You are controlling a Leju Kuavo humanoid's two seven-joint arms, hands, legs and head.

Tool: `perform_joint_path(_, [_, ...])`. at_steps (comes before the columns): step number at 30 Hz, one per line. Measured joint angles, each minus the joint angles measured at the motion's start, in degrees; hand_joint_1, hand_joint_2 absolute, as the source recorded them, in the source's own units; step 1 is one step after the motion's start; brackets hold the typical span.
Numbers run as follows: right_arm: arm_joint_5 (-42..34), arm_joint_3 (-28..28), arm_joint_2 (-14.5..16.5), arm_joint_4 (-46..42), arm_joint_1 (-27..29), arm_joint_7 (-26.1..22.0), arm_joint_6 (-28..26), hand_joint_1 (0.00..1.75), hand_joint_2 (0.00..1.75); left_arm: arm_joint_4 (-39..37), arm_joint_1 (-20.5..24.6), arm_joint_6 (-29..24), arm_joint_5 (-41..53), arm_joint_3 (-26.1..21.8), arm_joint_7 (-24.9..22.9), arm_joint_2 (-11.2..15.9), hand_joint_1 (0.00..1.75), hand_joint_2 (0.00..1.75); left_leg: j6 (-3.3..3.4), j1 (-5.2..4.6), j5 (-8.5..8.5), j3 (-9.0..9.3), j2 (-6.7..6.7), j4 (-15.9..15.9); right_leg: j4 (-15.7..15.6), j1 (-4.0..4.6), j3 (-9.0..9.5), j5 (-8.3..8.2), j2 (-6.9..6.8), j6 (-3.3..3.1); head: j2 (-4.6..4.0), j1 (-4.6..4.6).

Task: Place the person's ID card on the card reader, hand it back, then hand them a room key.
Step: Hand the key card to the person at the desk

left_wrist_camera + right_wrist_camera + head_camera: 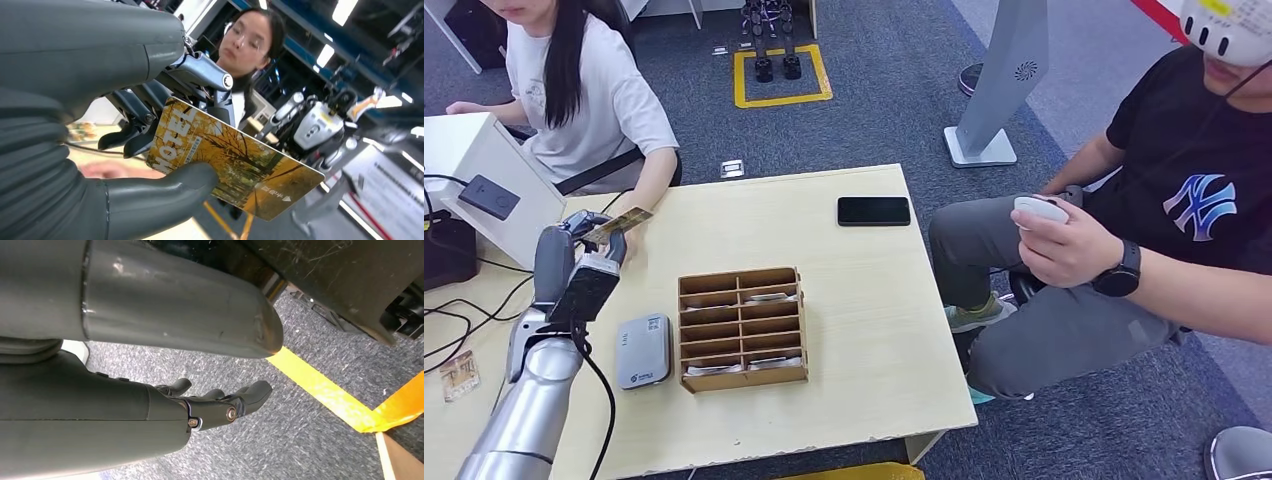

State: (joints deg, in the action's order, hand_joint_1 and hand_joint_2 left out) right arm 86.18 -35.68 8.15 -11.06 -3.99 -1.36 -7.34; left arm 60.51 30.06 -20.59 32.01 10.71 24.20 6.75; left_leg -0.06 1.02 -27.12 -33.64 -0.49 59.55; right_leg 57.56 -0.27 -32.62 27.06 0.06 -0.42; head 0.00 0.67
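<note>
Room key (pixel 225 160) pinched in the left robot hand (pixel 589 245), raised at the table's (pixel 864 300) far-left edge

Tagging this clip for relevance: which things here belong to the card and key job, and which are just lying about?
Job:
left hand gripping the yellow hotel card
card reader
wooden slotted box holding cards
person in white reaching towards the card

Lying about:
black phone
small item on the table's left edge
black box with cables

The yellow card (pixel 235 167) reads "HOTEL"; the person's black shirt (pixel 1199 160) bears an "NY" logo.
</note>
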Motion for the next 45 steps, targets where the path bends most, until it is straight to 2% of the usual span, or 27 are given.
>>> perform_joint_path(5, [0.6, 0.0, 0.0, 0.0, 0.1, 0.0, 0.1, 0.00, 0.00, -3.3, 3.6, -0.9, 0.3, -1.1, 0.5, -2.7, 1.75, 1.75, 0.00, 0.01, 0.00, 0.02, 0.05, 0.0, 0.0, 0.02, -0.02, 0.00, 0.04, 0.00, 0.00, 0.00])
perform_joint_path(14, [0.5, 0.0, 0.0, 0.0, 0.1, 0.0, 0.2, 0.00, 0.00, -5.6, 4.4, -1.7, 0.4, -1.9, 1.0, -4.4, 1.75, 1.75, -0.01, 0.02, 0.00, 0.00, 0.07, 0.0, 0.0, 0.03, -0.04, 0.01, 0.06, 0.00, 0.00, 0.00])
perform_joint_path(21, [1.6, 1.0, 0.0, 0.0, 0.1, 0.1, 0.5, 0.00, 0.00, -8.6, 6.7, -10.1, 4.2, -3.8, 3.3, -5.2, 1.75, 1.75, -0.01, 0.02, 0.01, 0.00, 0.07, 0.0, 0.0, 0.03, -0.03, 0.01, 0.05, 0.00, 0.00, 0.01])
perform_joint_path(28, [2.6, 1.7, 0.0, 0.0, 0.1, -0.2, 0.4, 0.00, 0.00, -16.8, 11.1, -18.7, 15.9, -6.8, 0.2, -4.7, 1.75, 1.75, -0.04, 0.03, 0.03, 0.01, 0.10, 0.0, 0.0, 0.04, -0.02, 0.00, 0.08, -0.01, 0.00, -0.01])
perform_joint_path(31, [2.8, 2.0, 0.0, 0.0, 0.1, -0.2, 0.6, 0.00, 0.00, -18.9, 12.1, -19.0, 21.6, -10.4, -0.8, -4.5, 1.75, 1.75, -0.06, 0.04, 0.04, 0.01, 0.12, 0.0, 0.1, 0.05, -0.05, 0.00, 0.11, -0.02, 0.00, -0.01])
perform_joint_path(34, [2.8, 2.2, 0.0, 0.0, 0.1, -0.2, 0.6, 0.00, 0.00, -20.1, 12.4, -19.0, 22.6, -12.7, -0.9, -4.4, 1.75, 1.75, -0.06, 0.04, 0.04, 0.00, 0.12, 0.0, 0.1, 0.05, -0.06, 0.00, 0.12, -0.02, 0.00, 0.01])
perform_joint_path(45, [2.8, 2.6, 0.0, 0.0, 0.1, -0.2, 0.6, 0.00, 0.00, -21.8, 12.9, -19.0, 22.9, -15.3, -0.9, -4.4, 1.75, 1.75, -0.06, 0.03, 0.04, -0.05, 0.11, 0.0, 0.0, 0.04, -0.09, 0.00, 0.13, -0.01, 0.00, 0.01])
